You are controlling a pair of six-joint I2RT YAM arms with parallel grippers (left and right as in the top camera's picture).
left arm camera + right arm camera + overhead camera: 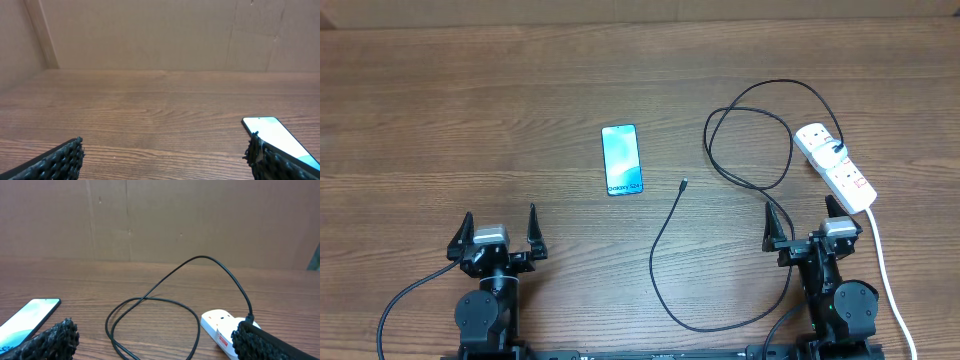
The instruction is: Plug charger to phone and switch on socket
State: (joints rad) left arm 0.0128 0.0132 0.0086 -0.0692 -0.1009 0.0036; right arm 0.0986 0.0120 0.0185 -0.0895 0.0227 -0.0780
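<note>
Soft, even, warm light covers the desk [520, 90], with no strong direction, and the overhead view is bright enough to show the wood grain sharply. Shadows are faint: only a thin one hugs the cable [672, 208]. The phone [622, 160] screen glows cyan overhead and washes out nearly white in the left wrist view. Both wrist views are softer, with the brown wall [150, 35] dimmer and the bottom corners dark.

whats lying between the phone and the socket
The charger: its free connector tip and its loose black loops lie between the phone and the socket. The overhead view shows this best.
</note>
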